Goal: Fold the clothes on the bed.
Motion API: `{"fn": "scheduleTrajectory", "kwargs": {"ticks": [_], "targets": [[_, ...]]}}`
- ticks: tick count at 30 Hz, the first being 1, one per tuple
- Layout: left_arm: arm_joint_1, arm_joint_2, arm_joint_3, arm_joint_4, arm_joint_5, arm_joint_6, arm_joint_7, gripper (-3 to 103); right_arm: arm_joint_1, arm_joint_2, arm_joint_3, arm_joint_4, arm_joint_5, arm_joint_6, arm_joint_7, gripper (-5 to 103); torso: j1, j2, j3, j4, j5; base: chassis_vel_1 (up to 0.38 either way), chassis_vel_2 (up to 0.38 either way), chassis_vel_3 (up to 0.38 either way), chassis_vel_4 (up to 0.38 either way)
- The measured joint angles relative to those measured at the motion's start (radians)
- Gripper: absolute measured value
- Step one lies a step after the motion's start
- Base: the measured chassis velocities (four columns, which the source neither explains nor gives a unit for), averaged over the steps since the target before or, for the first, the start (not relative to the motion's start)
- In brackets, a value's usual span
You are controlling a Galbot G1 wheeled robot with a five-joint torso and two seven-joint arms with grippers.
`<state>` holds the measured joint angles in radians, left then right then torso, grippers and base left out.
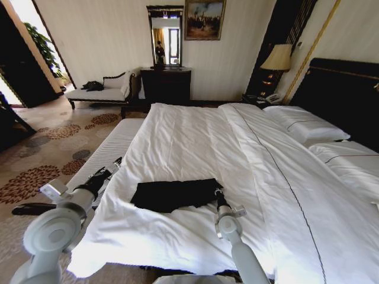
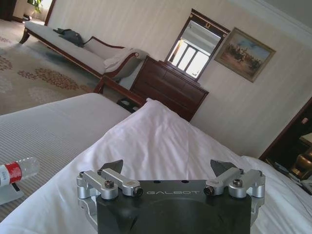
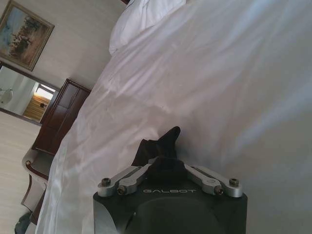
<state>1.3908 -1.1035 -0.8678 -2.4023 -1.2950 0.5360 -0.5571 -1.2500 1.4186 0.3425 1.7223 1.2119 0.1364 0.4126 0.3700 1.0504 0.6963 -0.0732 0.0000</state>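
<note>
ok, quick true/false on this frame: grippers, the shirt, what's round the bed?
1. The right gripper is shut on black cloth of the T-shirt. True.
2. The left gripper is shut on the duvet. False: its fingers stand apart with nothing between them, beside the bed's left edge.
3. The T-shirt lies on the white duvet near the foot of the bed. True.
4. The T-shirt is draped over the pillows. False: the pillows sit bare by the headboard, far from it.
5. A plastic bottle with a red label shows near the striped bench. True.
</note>
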Motion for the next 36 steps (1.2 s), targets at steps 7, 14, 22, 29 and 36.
{"fn": "scheduleTrajectory", "kwargs": {"ticks": [7, 14, 22, 29, 36], "targets": [[0.006, 0.004, -0.019, 0.000, -0.003, 0.002, -0.007, 100, 0.001, -0.015, 0.037, 0.046, 0.022, -0.003, 0.015, 3, 0.000, 0.000, 0.000, 0.0002, 0.0003, 0.000, 0.000, 0.000, 0.000], [0.002, 0.007, -0.027, 0.005, -0.006, 0.002, -0.010, 100, -0.023, -0.051, 0.125, 0.138, 0.078, -0.008, 0.040, 3, 0.000, 0.000, 0.000, 0.0000, 0.0001, 0.000, 0.000, 0.000, 0.000], [-0.011, 0.007, -0.020, 0.011, -0.006, 0.002, -0.012, 100, -0.046, -0.080, 0.186, 0.167, 0.095, -0.017, 0.047, 3, 0.000, 0.000, 0.000, -0.0002, 0.0002, 0.000, 0.000, 0.000, 0.000], [-0.025, 0.030, -0.041, 0.019, -0.026, 0.002, -0.016, 100, 0.019, -0.134, 0.118, 0.160, 0.014, -0.038, 0.048, 3, 0.000, 0.000, 0.000, 0.0000, -0.0001, 0.000, 0.000, 0.000, 0.000], [-0.077, 0.070, -0.029, 0.058, -0.035, -0.001, -0.023, 100, 0.058, -0.127, -0.043, 0.171, -0.178, -0.024, -0.017, 3, 0.000, 0.000, 0.000, -0.0005, -0.0002, 0.000, 0.000, 0.000, 0.000]]}}
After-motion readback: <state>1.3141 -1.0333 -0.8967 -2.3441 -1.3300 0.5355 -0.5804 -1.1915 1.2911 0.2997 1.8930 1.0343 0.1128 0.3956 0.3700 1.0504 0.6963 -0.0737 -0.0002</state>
